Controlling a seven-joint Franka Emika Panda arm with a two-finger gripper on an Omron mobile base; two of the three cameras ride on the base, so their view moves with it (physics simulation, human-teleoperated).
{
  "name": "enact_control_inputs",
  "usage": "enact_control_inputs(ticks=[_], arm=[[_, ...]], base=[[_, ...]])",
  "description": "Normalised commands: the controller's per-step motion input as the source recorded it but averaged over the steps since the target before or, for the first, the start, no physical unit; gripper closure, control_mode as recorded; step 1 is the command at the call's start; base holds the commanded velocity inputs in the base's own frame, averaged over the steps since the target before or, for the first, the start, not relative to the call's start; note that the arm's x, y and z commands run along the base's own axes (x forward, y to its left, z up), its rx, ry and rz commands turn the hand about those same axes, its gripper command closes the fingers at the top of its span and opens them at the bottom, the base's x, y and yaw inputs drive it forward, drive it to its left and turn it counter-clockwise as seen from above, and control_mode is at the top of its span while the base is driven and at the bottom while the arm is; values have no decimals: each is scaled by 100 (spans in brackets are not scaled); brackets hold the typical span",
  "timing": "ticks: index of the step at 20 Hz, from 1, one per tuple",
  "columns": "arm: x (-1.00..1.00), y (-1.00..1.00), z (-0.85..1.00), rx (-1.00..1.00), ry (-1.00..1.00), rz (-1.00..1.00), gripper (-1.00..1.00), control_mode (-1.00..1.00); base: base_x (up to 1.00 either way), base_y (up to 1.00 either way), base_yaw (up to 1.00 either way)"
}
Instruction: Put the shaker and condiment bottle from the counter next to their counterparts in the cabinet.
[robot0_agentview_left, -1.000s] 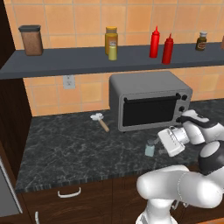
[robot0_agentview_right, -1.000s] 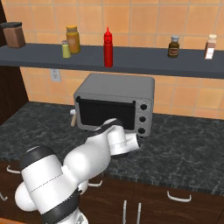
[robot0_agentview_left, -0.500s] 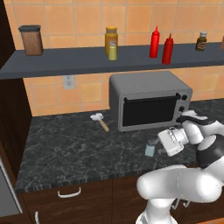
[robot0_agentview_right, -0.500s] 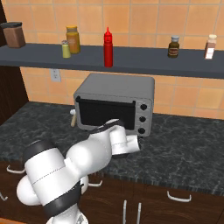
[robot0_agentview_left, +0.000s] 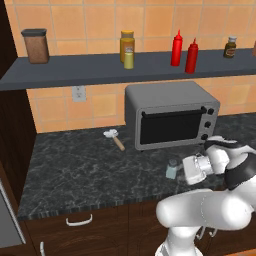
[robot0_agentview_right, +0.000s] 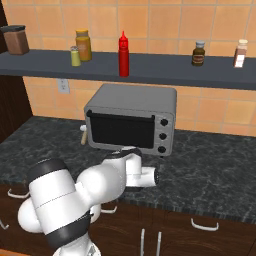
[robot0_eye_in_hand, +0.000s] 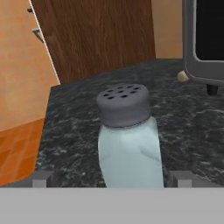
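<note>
Hand view: the shaker (robot0_eye_in_hand: 127, 135) stands upright on the table (robot0_eye_in_hand: 70, 127), centred between the fully spread tips of the pincer (robot0_eye_in_hand: 111, 178), which grips nothing; this alignment suits a side grasp. Left base view: shaker (robot0_agentview_left: 171, 169) before the oven (robot0_agentview_left: 170, 115); both red bottles (robot0_agentview_left: 191, 56) and the yellow-green shaker (robot0_agentview_left: 128, 58) occupy the shelf (robot0_agentview_left: 75, 70)

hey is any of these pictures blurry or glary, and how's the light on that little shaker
Hand view: the shaker is close and slightly soft, evenly lit, no glare. Left base view: the shaker is small but clear on the counter. Right base view: sharp, flat lighting.
</note>
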Motion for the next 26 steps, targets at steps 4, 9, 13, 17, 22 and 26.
enact_control_inputs(ticks=[4,9,13,17,22,26], arm=[[5,16,-6,0,0,-15,-100,-100],[18,25,-2,0,0,-12,-100,-100],[17,27,-4,0,0,-8,100,-100],[5,9,5,0,-2,-3,100,-100],[-2,0,93,1,-3,-4,100,-100],[-18,0,100,0,0,-10,100,-100]], base=[[0,0,0],[0,0,0],[0,0,0],[0,0,0],[0,0,0],[0,0,0]])
